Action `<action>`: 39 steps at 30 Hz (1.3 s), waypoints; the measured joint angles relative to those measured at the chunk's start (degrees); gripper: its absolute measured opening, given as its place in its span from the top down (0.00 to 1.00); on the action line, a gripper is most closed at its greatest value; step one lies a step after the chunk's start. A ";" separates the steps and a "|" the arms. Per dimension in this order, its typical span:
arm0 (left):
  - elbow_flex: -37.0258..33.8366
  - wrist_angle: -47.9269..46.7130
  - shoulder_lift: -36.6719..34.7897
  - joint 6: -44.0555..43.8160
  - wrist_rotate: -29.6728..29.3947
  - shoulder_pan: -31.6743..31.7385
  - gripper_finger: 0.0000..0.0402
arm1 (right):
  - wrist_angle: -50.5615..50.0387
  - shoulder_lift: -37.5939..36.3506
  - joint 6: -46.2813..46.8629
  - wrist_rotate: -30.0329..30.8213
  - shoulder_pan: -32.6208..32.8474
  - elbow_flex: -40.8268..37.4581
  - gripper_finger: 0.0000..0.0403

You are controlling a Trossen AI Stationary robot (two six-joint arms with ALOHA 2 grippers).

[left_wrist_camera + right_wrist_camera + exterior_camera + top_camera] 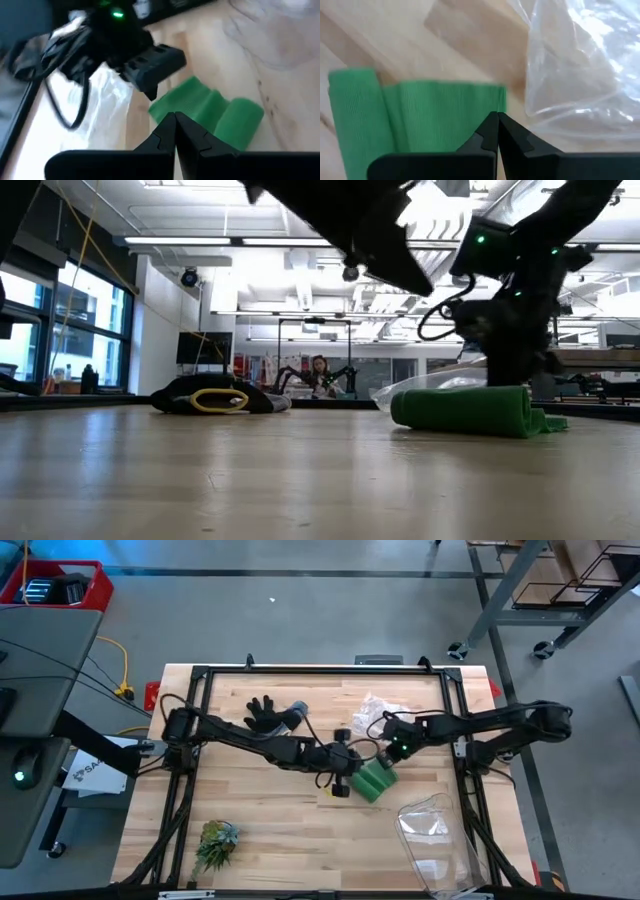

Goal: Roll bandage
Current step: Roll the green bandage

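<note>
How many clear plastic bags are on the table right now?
2: one crumpled plastic bag at the far side beside the right gripper, one larger clear bag at the near right corner. None seems hidden.

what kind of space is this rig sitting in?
Most likely a robotics lab or open workshop. A wooden table sits in a black frame on a concrete floor, with metal shelving on casters nearby. The low view shows exposed ceiling lights and another arm rig behind.

Your two arms are dark and slim-jointed, looped black cables at the wrists, green lamps glowing.
</note>
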 joint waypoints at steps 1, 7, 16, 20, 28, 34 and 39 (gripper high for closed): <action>-0.75 -0.90 -1.13 -3.27 -1.07 -0.03 1.00 | 1.30 0.62 -0.46 0.05 -0.81 0.00 1.00; -8.32 -2.24 -7.71 -19.76 -10.44 -1.68 1.00 | 6.15 6.33 -4.90 -1.43 -4.31 0.00 1.00; -18.65 -4.76 -15.56 -36.71 -21.44 -9.68 1.00 | 5.66 8.05 -3.80 0.07 -2.19 0.23 1.00; -18.84 -9.07 -15.66 -39.71 -22.31 -12.01 1.00 | 3.93 7.22 -0.16 0.42 2.23 0.20 1.00; -18.82 -9.90 -15.72 -40.16 -23.23 -13.75 1.00 | 3.17 7.08 13.44 2.32 13.63 0.11 1.00; -18.82 -10.02 -15.72 -40.12 -21.15 -16.38 1.00 | 3.01 7.08 21.80 2.88 20.66 0.07 1.00; -18.82 -9.85 -15.72 -40.14 -18.96 -17.90 1.00 | 3.24 7.09 26.04 2.86 24.18 0.04 1.00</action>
